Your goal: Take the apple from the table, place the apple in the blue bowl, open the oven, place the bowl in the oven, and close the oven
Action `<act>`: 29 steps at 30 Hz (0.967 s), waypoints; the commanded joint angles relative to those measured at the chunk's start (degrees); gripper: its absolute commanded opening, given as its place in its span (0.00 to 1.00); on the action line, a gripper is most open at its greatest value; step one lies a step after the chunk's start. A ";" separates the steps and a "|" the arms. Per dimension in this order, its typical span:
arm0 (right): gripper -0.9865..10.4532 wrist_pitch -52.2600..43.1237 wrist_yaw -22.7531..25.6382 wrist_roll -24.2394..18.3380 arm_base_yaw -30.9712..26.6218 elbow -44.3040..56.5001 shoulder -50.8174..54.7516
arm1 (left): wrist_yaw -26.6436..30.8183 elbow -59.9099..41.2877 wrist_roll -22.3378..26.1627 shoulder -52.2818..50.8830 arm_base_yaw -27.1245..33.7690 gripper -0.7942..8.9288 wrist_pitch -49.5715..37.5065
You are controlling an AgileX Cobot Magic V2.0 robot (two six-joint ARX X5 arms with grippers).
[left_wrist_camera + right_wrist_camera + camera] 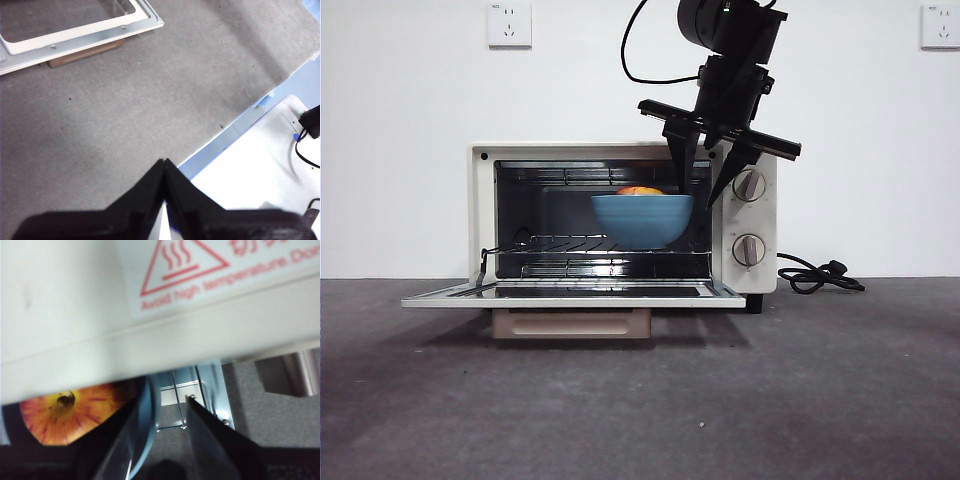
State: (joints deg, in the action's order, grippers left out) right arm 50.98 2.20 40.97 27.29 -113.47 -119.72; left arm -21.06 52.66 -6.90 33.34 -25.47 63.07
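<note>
Right gripper (712,178) open astride the blue bowl (642,220) rim, apple (640,190) inside, within the oven (485,215); left gripper (164,167) closed.

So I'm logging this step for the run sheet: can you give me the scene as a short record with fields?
oven: door open, lying flat
blue bowl: inside the oven, on the wire rack
apple: in the bowl, top showing above the rim
right end effector: open, at the bowl's right rim, one jaw on each side of the wall
left end effector: shut, holding nothing, over the table away from the oven
left to do: close the door
</note>
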 commanded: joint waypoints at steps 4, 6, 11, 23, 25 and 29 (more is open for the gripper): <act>0.23 0.09 2.71 -4.07 0.92 -0.28 1.22 | 0.13 -0.39 0.70 -0.22 -0.11 0.08 0.04; 0.23 0.02 3.82 -5.60 1.29 -0.28 2.03 | 0.13 -0.39 0.68 -0.22 -0.11 0.08 0.02; 0.23 0.57 4.37 -9.62 1.99 -0.28 4.92 | 0.17 -0.39 0.68 -0.20 -0.11 0.08 -0.20; 0.22 10.56 14.38 -28.02 6.19 -0.28 18.75 | 13.55 -0.39 1.16 1.01 -0.07 0.07 -0.87; 0.22 13.64 16.83 -31.34 7.15 -0.28 21.99 | 14.93 -0.42 1.14 1.95 -0.04 0.07 -1.75; 0.22 18.14 20.72 -34.34 8.81 -0.28 28.55 | 15.80 -0.42 1.11 4.07 0.90 0.07 -4.98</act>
State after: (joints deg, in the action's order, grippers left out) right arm 68.77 22.24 9.52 35.81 -113.49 -92.42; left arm -5.43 52.64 -6.44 37.15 -24.97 59.02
